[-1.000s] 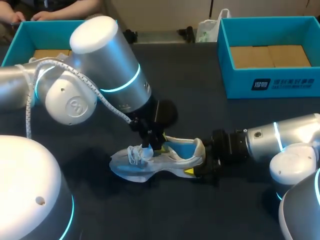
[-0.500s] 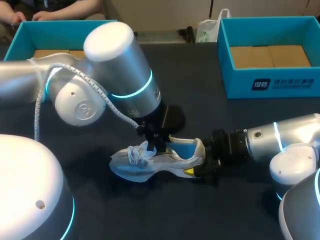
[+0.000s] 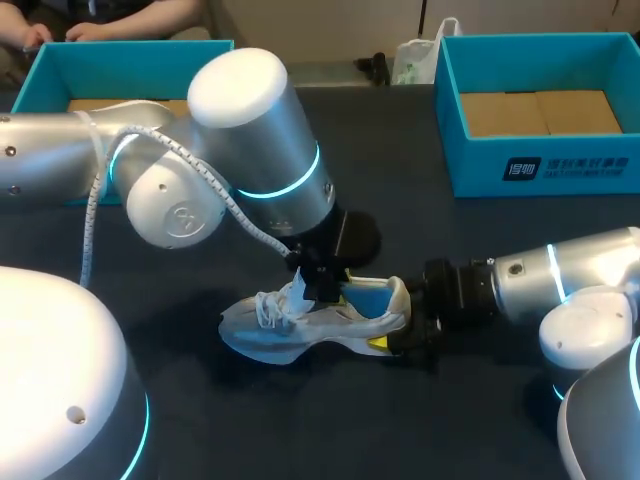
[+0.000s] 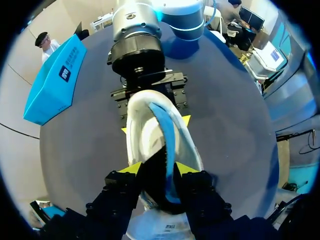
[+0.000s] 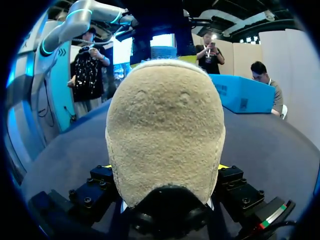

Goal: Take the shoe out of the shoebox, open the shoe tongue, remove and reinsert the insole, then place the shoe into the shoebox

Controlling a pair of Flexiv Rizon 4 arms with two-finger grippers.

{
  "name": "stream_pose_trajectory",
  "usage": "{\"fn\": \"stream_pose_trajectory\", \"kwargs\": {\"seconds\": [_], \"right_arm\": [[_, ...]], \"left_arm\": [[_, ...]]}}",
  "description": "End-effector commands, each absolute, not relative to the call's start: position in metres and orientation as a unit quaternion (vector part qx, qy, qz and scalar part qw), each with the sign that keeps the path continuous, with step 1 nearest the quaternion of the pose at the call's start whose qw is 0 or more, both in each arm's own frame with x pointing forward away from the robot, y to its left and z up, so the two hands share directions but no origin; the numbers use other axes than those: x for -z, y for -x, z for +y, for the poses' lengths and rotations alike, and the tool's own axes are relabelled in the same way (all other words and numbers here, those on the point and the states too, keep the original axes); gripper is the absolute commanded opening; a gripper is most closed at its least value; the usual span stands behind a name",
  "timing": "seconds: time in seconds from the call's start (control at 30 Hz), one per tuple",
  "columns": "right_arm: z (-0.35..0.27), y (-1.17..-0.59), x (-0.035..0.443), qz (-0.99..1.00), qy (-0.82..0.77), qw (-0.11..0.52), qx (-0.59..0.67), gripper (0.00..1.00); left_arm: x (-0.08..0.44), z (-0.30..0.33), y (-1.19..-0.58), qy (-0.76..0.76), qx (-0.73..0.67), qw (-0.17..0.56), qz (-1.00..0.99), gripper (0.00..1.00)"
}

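Shoe sits mid-worktop, out of the shoebox. Right jaws clamp the heel to steady it, so left jaws, part open at the shoe opening, can probably reach the insole past the folded-forward tongue.

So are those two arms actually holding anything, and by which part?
Only one holds the shoe: the right tool grips its heel, the left tool is part open at the shoe opening.

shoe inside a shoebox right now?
No, the shoe lies on the table, outside the shoebox, with its heel between the fingers of the right gripper.
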State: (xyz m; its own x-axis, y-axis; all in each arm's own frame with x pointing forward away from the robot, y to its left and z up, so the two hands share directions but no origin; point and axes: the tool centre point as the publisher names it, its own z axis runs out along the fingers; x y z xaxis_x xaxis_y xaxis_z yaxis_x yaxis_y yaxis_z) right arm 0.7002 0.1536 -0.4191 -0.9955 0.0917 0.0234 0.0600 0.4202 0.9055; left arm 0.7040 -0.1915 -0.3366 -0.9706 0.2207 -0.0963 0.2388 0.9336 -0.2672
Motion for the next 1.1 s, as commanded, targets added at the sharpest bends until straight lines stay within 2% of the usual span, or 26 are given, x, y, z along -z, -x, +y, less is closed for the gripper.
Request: {"fn": "stream_pose_trajectory", "kwargs": {"seconds": [0.03,0.2,0.3,0.47,0.57,0.6,0.63,0.67,0.7,1.1], "right_arm": [[0.155,-0.700,0.418,0.844,-0.046,0.015,-0.534,0.00],[0.155,-0.700,0.418,0.844,-0.046,0.015,-0.534,0.00],[0.155,-0.700,0.418,0.844,-0.046,0.015,-0.534,0.00],[0.155,-0.700,0.418,0.844,-0.046,0.015,-0.534,0.00],[0.155,-0.700,0.418,0.844,-0.046,0.015,-0.534,0.00],[0.155,-0.700,0.418,0.844,-0.046,0.015,-0.534,0.00],[0.155,-0.700,0.418,0.844,-0.046,0.015,-0.534,0.00],[0.155,-0.700,0.418,0.844,-0.046,0.015,-0.534,0.00],[0.155,-0.700,0.418,0.844,-0.046,0.015,-0.534,0.00],[0.155,-0.700,0.418,0.844,-0.046,0.015,-0.534,0.00]], "left_arm": [[0.339,-0.198,-0.704,-0.120,0.138,0.042,0.982,0.40],[0.338,-0.201,-0.705,-0.129,0.138,0.048,0.981,0.42],[0.338,-0.202,-0.704,-0.136,0.137,0.052,0.980,0.47],[0.341,-0.206,-0.704,-0.142,0.134,0.066,0.979,0.46],[0.341,-0.208,-0.704,-0.145,0.134,0.068,0.978,0.41],[0.341,-0.208,-0.704,-0.147,0.134,0.068,0.978,0.35],[0.341,-0.208,-0.704,-0.148,0.134,0.069,0.977,0.26],[0.341,-0.208,-0.705,-0.148,0.134,0.069,0.977,0.09],[0.341,-0.207,-0.705,-0.148,0.135,0.068,0.977,0.00],[0.333,-0.188,-0.717,-0.087,0.188,0.037,0.978,0.00]]}}
